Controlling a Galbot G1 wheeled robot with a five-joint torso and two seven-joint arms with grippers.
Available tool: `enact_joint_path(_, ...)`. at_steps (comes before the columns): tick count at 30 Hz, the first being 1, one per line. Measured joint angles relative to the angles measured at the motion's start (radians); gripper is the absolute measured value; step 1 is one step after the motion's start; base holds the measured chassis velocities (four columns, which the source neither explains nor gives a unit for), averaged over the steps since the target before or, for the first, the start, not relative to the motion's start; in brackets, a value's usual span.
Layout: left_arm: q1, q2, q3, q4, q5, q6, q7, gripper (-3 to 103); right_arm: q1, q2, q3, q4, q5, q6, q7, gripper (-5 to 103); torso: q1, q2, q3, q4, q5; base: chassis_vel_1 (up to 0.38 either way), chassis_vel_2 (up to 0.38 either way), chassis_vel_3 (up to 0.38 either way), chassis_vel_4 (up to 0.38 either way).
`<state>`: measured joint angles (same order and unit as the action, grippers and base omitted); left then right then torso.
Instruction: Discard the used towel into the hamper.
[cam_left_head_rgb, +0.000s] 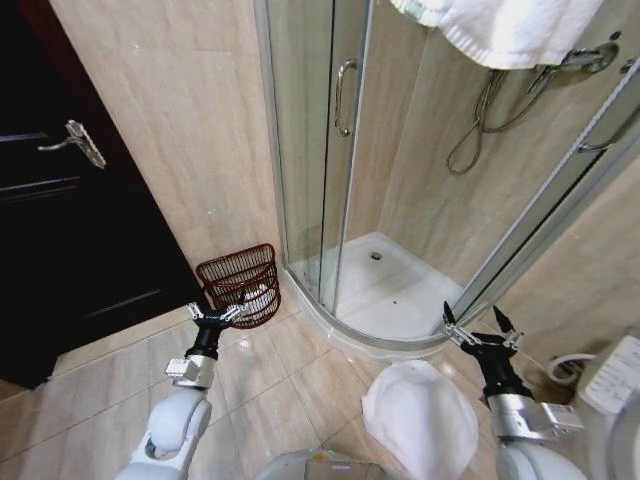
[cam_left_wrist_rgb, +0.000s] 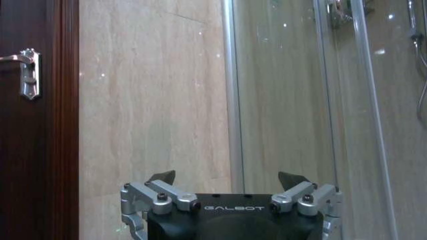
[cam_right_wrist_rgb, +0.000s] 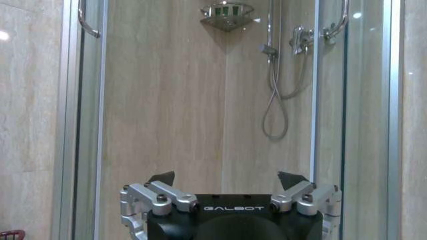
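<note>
Towel (cam_left_head_rgb: 510, 30) hangs over the shower glass, hamper (cam_left_head_rgb: 240, 283) just ahead of the spread-fingered left gripper (cam_left_head_rgb: 216, 316); right gripper (cam_left_head_rgb: 478, 330), likewise spread, should reach high

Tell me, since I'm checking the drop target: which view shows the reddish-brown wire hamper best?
The head view: the reddish-brown wire hamper stands whole against the wall beside the shower. The right wrist view catches a red sliver.

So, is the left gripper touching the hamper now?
Cannot tell. In the head view the left gripper overlaps the front of the hamper, but that angle shows neither contact nor gap. Its jaws stand open and empty in the left wrist view.
</note>
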<state>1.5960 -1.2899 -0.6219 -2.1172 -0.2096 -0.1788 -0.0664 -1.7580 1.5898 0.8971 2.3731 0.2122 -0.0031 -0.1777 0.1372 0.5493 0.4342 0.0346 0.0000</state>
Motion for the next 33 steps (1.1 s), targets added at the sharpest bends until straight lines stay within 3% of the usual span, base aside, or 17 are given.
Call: enact_joint_path(33, -0.012, 0.000, 0.002, 0.013, -0.006, -0.009, -0.021, 100, 0.008, 0.001, 0.003, 0.008, 0.006, -0.013, 0.021, 100, 0.000, 0.000, 0.000, 0.0000, 0.0000, 0.000, 0.000, 0.000, 0.000)
